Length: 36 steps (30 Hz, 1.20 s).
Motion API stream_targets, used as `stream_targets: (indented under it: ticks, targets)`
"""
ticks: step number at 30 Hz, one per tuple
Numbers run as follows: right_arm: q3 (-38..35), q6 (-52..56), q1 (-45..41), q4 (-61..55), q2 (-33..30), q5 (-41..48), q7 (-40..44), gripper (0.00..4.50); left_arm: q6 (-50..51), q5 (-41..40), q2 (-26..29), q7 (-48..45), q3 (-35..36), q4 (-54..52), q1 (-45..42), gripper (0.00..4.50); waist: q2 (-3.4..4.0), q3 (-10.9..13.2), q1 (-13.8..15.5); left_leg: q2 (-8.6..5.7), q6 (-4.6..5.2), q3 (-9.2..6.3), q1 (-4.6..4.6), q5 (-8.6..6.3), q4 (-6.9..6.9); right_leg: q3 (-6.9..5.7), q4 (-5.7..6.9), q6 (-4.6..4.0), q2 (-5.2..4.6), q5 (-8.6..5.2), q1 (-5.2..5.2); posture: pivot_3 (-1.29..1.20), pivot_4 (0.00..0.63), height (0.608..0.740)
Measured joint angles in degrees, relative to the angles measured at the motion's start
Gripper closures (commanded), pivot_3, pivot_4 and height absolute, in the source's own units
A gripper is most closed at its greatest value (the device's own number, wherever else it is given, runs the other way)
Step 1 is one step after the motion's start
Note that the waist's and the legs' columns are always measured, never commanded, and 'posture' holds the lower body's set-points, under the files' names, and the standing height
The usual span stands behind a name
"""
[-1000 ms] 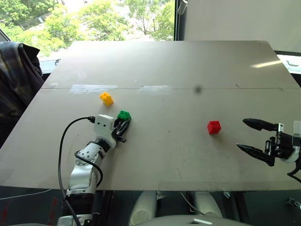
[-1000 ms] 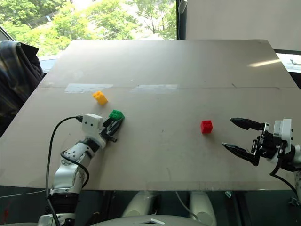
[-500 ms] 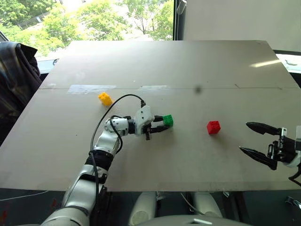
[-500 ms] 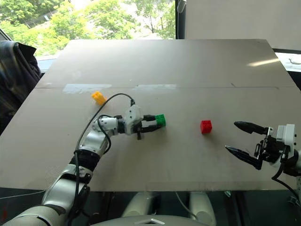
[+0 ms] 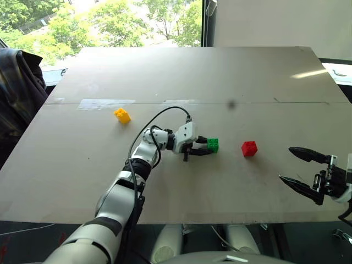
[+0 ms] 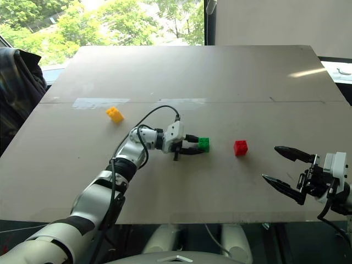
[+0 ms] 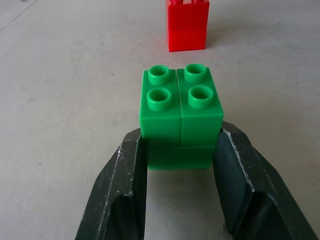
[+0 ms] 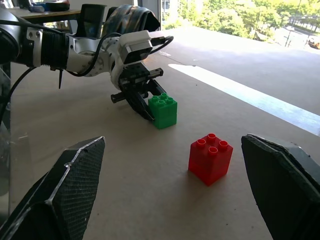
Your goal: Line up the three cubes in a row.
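The left gripper (image 5: 204, 147) is clamped on the green cube (image 5: 213, 145), one black finger (image 7: 125, 185) pressed against each side, studs facing up. The arm reaches in from the near left and the gripper points to the right, at mid-depth on the tabletop (image 5: 181, 71). The cube seems to sit on the surface, though the head views are too coarse to rule out a slight lift.

Just to its right, apart from it, stands the red cube (image 5: 249, 148), at nearly the same depth. The yellow cube (image 5: 122, 115) lies well to the left and a little farther back, near a pale strip of tape (image 5: 107, 104).

The right gripper (image 5: 303, 171) hangs at the near right edge, its fingers spread wide and holding nothing, pointing left toward the red cube.
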Motion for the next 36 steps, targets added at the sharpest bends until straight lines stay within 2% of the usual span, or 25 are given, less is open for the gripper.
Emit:
stream_targets:
  ticks: [12,23,24,29,36]
  targets:
    - [0.2,-0.7,-0.7,0.5,0.6,-1.3,-0.5,0.00,1.2,1.0,-1.7,0.4,-0.2,-5.4,3.7,3.27,0.01,0.0,-0.2,0.00,0.00,-0.15,0.05,0.00,0.02,0.03,0.04,0.00,0.00,0.00,0.02,0.00,0.150,0.740]
    - [0.2,-2.2,-1.0,3.6,0.4,-3.2,1.0,0.00,3.0,1.1,-2.2,2.0,-0.1,-6.1,3.9,3.27,0.03,0.0,-0.2,-0.01,0.01,-0.20,0.09,0.00,0.11,-0.01,0.06,0.01,0.00,0.00,0.13,0.00,0.150,0.740]
    - [0.2,-2.4,-1.0,3.7,0.4,-3.3,1.1,0.00,3.2,1.1,-2.2,2.2,-0.1,-6.1,3.9,2.23,0.03,0.0,-0.1,-0.01,0.01,-0.22,0.10,0.00,0.14,-0.03,0.05,0.01,0.00,0.00,0.16,0.00,0.150,0.740]
    - [0.2,-2.9,-1.0,4.3,0.4,-3.5,1.5,0.00,2.8,2.1,-2.3,3.2,-0.2,-6.0,3.8,0.04,0.06,-0.1,-0.2,-0.02,0.01,-0.25,0.11,-0.01,0.25,-0.05,0.10,0.02,0.00,0.00,0.20,0.00,0.150,0.740]
    - [0.2,-3.4,-1.1,5.2,0.4,-3.5,2.4,0.00,2.6,2.5,-2.1,4.2,0.0,-5.4,3.4,0.04,0.10,-0.1,-0.2,-0.03,0.01,-0.26,0.14,0.00,0.33,-0.04,0.21,0.02,0.00,0.00,0.22,0.00,0.150,0.740]
